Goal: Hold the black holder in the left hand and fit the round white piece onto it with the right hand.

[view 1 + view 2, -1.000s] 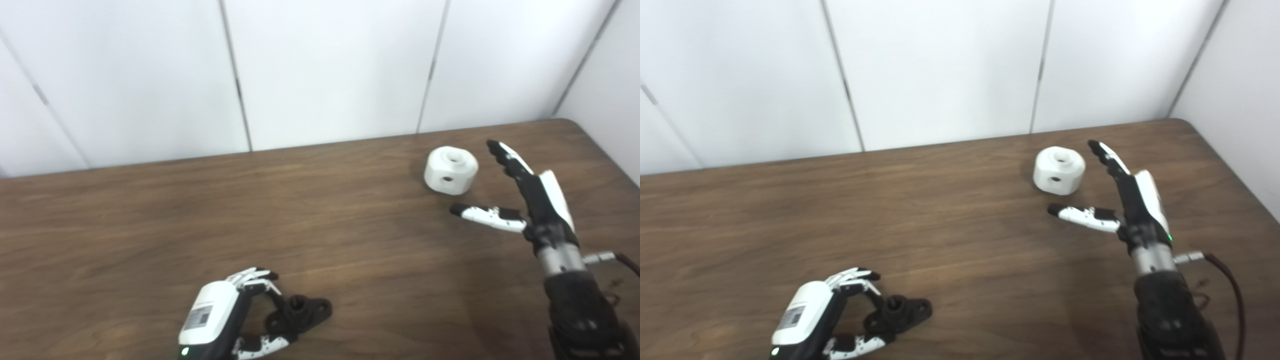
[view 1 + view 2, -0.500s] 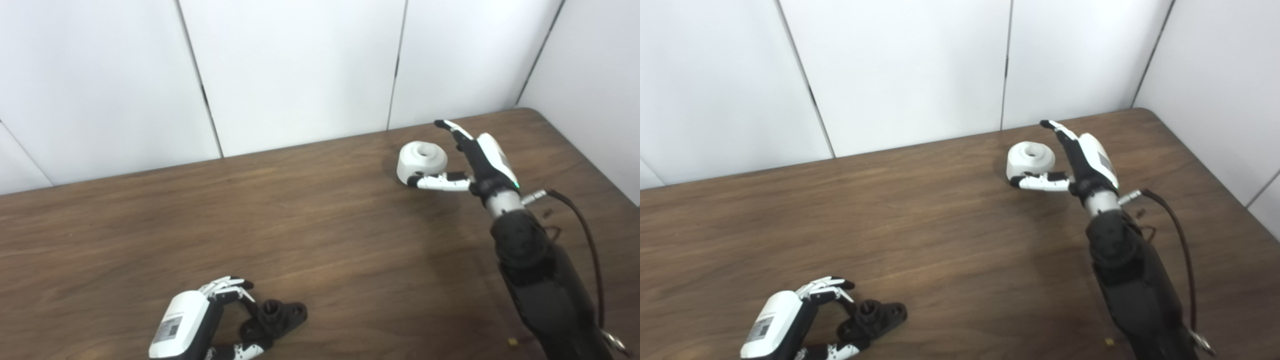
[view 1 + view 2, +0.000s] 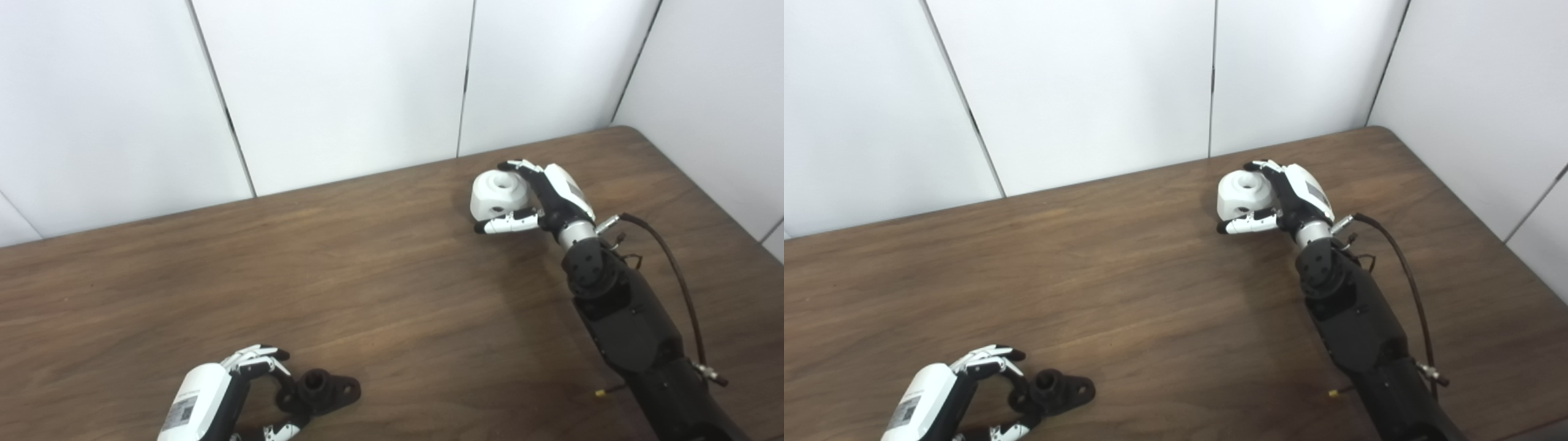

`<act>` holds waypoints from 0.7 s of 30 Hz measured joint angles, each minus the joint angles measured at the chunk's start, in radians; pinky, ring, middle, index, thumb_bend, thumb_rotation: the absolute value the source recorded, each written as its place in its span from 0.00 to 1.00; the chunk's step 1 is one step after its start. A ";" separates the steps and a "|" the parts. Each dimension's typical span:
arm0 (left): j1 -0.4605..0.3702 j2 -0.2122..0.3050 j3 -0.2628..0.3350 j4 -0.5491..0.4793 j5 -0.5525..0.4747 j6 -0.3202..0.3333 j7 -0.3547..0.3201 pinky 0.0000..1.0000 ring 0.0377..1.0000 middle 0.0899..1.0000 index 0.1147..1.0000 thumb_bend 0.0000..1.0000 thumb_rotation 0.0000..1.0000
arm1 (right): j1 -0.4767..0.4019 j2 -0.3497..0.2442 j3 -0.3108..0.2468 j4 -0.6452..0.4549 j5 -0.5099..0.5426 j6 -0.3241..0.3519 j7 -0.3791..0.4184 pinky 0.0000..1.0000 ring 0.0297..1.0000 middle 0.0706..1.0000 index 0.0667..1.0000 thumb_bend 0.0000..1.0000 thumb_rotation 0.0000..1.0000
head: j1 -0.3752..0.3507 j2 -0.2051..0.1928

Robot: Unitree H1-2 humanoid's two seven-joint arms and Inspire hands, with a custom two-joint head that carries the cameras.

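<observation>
The black holder (image 3: pixel 321 389) lies on the wooden table (image 3: pixel 392 288) near its front edge, at the lower left. My left hand (image 3: pixel 205 398) is curled round the holder's left end, fingers arching over it and thumb below. The round white piece (image 3: pixel 496 193), with a hole in its top and one in its side, is at the far right of the table. My right hand (image 3: pixel 554 196) is shut on it, fingers over its top rim and thumb along its lower front. Whether the piece still rests on the table I cannot tell.
White wall panels (image 3: pixel 343 86) stand right behind the table's far edge and along its right side. The table's far right corner (image 3: pixel 631 130) is close to the right hand. A dark cable (image 3: pixel 677 272) loops off the right forearm.
My right hand has reached the white piece and closed its fingers and thumb round it. The left hand stays at the holder. The camera has shifted, so the whole picture has moved.
</observation>
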 measured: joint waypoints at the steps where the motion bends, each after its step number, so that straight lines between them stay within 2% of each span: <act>1: 0.000 0.000 0.001 -0.001 0.000 0.000 0.000 0.76 0.83 0.74 0.42 0.52 0.04 | -0.004 -0.006 0.003 0.005 -0.001 0.001 0.000 0.88 0.98 0.93 0.83 0.84 0.30 | 0.002 0.000; 8: 0.000 0.000 0.004 -0.002 0.000 0.000 0.000 0.76 0.82 0.74 0.42 0.52 0.04 | -0.038 -0.027 0.005 0.059 -0.002 0.002 -0.001 0.87 0.98 0.93 0.83 0.84 0.30 | 0.006 -0.002; 16: 0.000 0.000 0.005 -0.004 0.001 0.001 -0.004 0.76 0.83 0.74 0.42 0.52 0.04 | -0.038 -0.063 0.002 0.060 -0.002 0.001 -0.005 0.84 0.96 0.92 0.82 0.83 0.31 | 0.011 -0.002; 21: 0.000 -0.001 0.005 -0.005 0.003 0.003 -0.006 0.76 0.83 0.74 0.42 0.52 0.04 | -0.038 -0.064 -0.001 0.059 0.001 0.000 -0.005 0.82 0.94 0.91 0.81 0.82 0.30 | 0.017 0.002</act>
